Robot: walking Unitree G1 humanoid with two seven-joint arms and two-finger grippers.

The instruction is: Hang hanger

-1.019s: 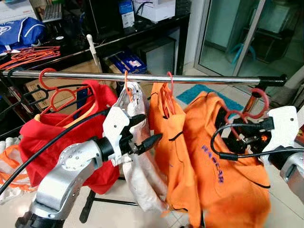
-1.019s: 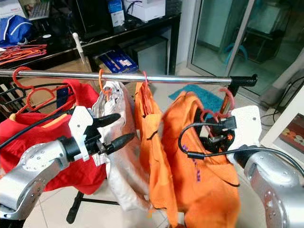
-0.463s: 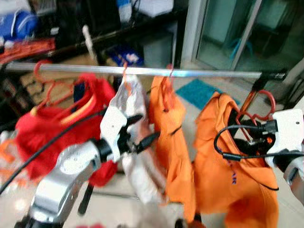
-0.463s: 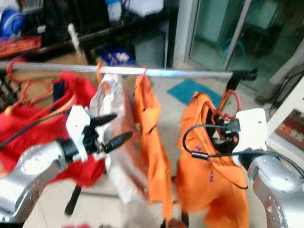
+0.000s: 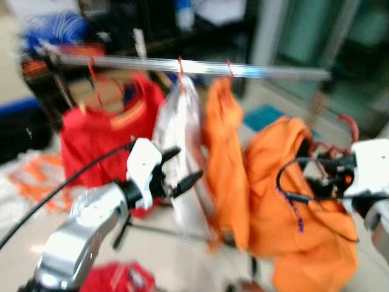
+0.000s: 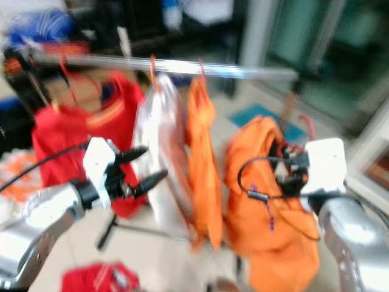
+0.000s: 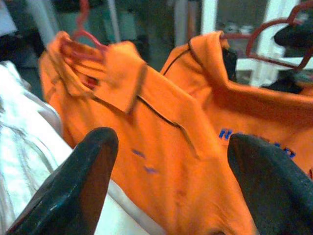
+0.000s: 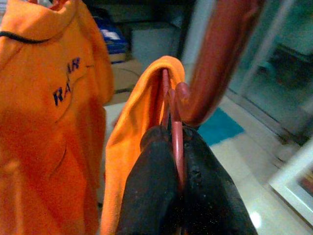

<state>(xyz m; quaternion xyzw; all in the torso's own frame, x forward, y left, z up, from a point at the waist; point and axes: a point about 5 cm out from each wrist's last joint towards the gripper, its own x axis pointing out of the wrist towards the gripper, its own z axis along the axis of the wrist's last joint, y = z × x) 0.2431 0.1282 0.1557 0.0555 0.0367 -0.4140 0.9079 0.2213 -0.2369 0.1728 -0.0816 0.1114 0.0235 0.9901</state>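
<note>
The views are blurred. My right gripper is shut on the neck of a red hanger that carries an orange shirt. The hanger's hook hangs free, below and to the right of the steel rail's right end. In the head view my right gripper sits at the shirt's collar. My left gripper is open with nothing in it, in front of a white garment on the rail. Its black fingers stand wide apart, facing the orange shirts.
A red shirt and another orange shirt hang on the rail beside the white garment. A red cloth lies on the floor below my left arm. Orange hangers lie at the left. A dark table stands behind, glass doors at the right.
The whole picture has shifted and blurred, so the camera has moved; the rail now looks farther off. My right gripper keeps hold of the hanger and the left stays open.
</note>
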